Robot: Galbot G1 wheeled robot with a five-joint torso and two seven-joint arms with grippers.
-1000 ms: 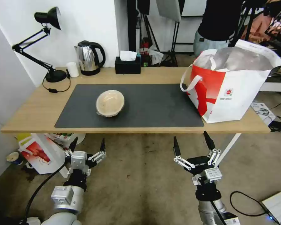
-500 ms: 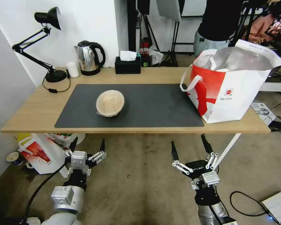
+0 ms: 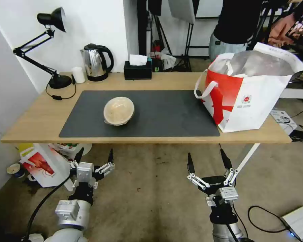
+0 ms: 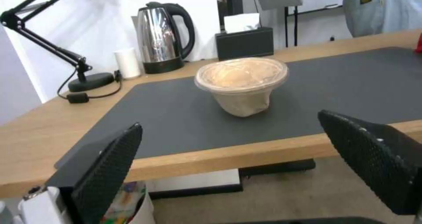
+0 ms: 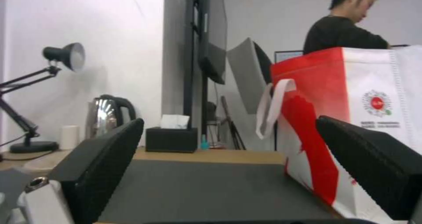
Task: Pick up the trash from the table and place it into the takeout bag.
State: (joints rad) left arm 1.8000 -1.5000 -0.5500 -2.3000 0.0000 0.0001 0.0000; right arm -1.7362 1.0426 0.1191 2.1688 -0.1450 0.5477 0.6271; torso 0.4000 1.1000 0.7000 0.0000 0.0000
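A studio-like workroom: light stands and floor cables behind a desk with lamp and kettle.

You can't see the takeout bag whole: past the right gripper its far side runs off the edge, and its foil mouth hides whatever lies inside. Beyond the left gripper, the tan bowl is sealed under cloudy film, so you can't tell its contents. The table hides the floor clutter ahead of that gripper, and the bag's round logo is too small to read.
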